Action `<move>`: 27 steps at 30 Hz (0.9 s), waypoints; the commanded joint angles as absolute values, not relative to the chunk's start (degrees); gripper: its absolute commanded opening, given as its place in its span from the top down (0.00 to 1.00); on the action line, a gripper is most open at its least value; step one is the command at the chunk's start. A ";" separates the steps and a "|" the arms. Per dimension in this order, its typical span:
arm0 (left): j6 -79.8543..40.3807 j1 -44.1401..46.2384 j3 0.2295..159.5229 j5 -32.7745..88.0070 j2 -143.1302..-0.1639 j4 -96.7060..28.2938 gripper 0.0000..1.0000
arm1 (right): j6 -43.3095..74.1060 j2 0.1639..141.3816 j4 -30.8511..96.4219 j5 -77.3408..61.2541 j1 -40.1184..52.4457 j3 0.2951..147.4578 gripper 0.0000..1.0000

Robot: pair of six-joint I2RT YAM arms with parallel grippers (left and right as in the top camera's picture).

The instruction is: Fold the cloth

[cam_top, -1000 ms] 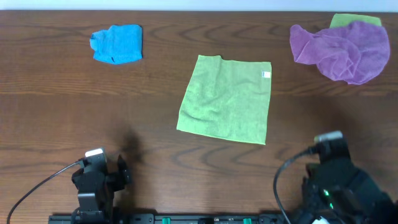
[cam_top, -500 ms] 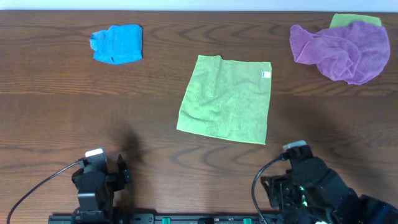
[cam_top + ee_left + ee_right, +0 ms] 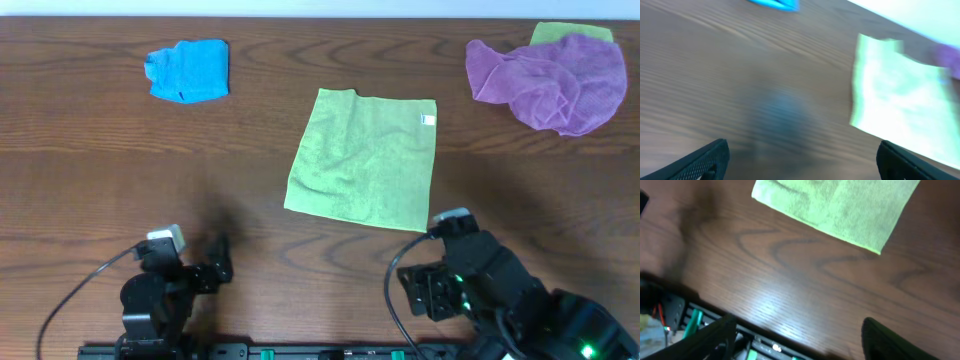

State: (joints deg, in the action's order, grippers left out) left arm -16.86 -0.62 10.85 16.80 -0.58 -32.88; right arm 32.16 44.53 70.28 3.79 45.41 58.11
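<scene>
A light green cloth [image 3: 365, 158] lies spread flat in the middle of the wooden table, with a small white tag near its far right corner. Though blurred, the cloth [image 3: 900, 100] also fills the right side of the left wrist view. The cloth's near edge [image 3: 840, 207] runs along the top of the right wrist view. My left gripper [image 3: 215, 272] is open at the front left, well short of the cloth; in its own view the left gripper [image 3: 802, 155] holds nothing. My right gripper [image 3: 418, 288] is open just below the cloth's near right corner, and the right gripper [image 3: 800, 330] is empty over bare wood.
A crumpled blue cloth [image 3: 188, 69] lies at the back left. At the back right, a purple cloth [image 3: 548, 80] is heaped over another green cloth [image 3: 570, 32]. A black mounting rail [image 3: 300, 352] runs along the table's front edge.
My right arm has moved left toward the cloth's near right corner, and its jaws have opened. The left arm has turned slightly to the right.
</scene>
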 commanded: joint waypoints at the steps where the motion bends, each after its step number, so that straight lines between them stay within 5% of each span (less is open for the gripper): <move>1: -23.83 -0.73 10.81 34.79 -0.23 -33.87 0.05 | 31.66 47.70 69.10 4.91 45.82 58.02 0.11; 8: -30.83 -0.73 10.81 40.49 -0.23 -33.56 0.05 | 34.68 53.69 65.63 2.09 45.82 58.02 0.01; 12: -30.89 -0.73 10.81 39.86 -0.23 -31.77 0.05 | 34.70 54.37 63.59 2.13 45.78 58.02 0.08; 19: -33.89 -0.71 10.81 43.77 -0.23 -34.50 0.05 | 34.65 54.37 63.90 2.72 45.78 58.02 0.05; 23: -32.14 -0.71 10.76 45.28 -0.23 -34.41 0.02 | 31.64 54.37 65.82 3.99 45.78 58.02 0.19; 27: -29.39 -0.67 10.74 50.11 -0.43 -34.46 0.00 | 31.73 54.70 68.75 7.20 45.45 57.63 0.18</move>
State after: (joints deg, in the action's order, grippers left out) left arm -32.01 -0.60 10.85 45.32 -0.58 -34.50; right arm 32.62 54.48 68.16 4.27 45.39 58.11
